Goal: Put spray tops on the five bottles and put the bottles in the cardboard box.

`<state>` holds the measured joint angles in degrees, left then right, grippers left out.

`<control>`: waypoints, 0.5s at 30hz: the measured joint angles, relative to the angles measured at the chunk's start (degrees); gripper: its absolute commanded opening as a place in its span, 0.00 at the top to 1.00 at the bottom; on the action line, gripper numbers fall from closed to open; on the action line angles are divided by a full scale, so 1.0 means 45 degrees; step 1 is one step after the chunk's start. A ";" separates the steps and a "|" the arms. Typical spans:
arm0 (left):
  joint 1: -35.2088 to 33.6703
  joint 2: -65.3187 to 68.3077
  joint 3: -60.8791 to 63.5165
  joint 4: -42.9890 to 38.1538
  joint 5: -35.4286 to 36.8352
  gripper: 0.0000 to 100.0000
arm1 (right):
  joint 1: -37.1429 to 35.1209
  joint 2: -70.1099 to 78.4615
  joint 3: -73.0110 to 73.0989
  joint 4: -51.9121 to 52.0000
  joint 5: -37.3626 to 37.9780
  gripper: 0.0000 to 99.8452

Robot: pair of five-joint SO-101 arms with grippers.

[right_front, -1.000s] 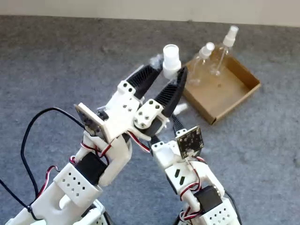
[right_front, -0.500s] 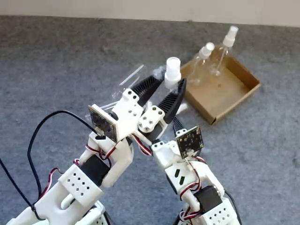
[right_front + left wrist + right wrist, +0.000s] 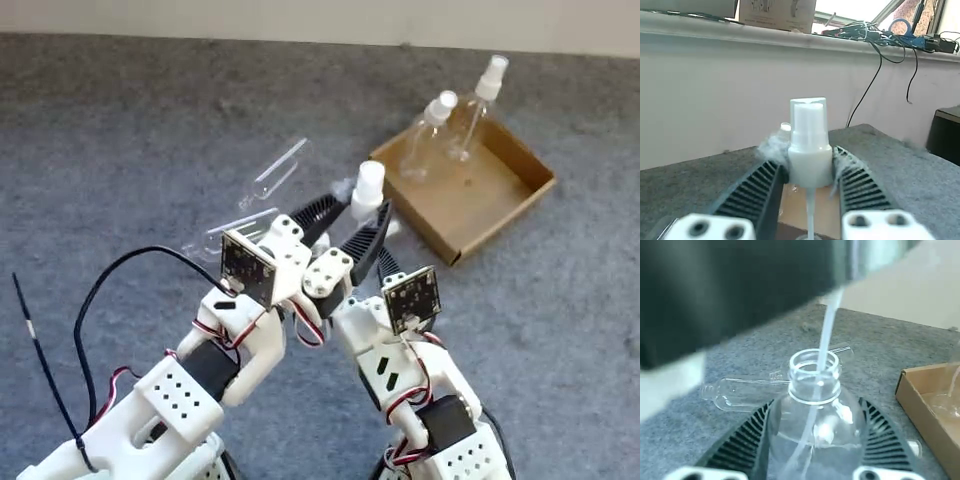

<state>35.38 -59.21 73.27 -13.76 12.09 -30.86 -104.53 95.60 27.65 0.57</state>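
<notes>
My left gripper (image 3: 362,207) (image 3: 810,170) is shut on a white spray top (image 3: 367,187) (image 3: 809,145) and holds it upright, its thin dip tube (image 3: 810,215) hanging below. Directly underneath, my right gripper (image 3: 815,440) is shut on a clear bottle (image 3: 815,425) standing upright. The dip tube (image 3: 827,335) runs down through the bottle's open neck (image 3: 815,371), with the top still above the neck. The cardboard box (image 3: 500,205) at the back right holds two bottles with spray tops (image 3: 430,130) (image 3: 478,105).
Two clear uncapped bottles lie on the grey carpet behind the arms (image 3: 277,170) (image 3: 225,232); one shows behind the held bottle (image 3: 740,392). The box's edge (image 3: 927,400) is close on one side. A black cable (image 3: 90,310) loops at the near left.
My left gripper has come down and back toward the arms with the spray top, bringing its tube into the held bottle's neck. The two lying bottles have come into sight.
</notes>
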 measured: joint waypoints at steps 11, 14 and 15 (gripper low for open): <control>0.0000 0.0000 0.0371 0.0000 0.0000 0.99 | 0.0098 0.0000 0.0000 0.0000 0.0000 0.83; 0.0000 0.0000 0.0371 0.0000 0.0000 0.99 | 0.0098 0.0000 0.0000 0.0000 0.0000 0.83; 0.0000 0.0000 0.0430 0.0000 0.0000 0.99 | 0.0098 0.0000 0.0000 0.0000 0.0000 0.83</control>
<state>35.38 -59.21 75.21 -13.76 12.09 -30.42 -104.53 95.60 27.65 0.57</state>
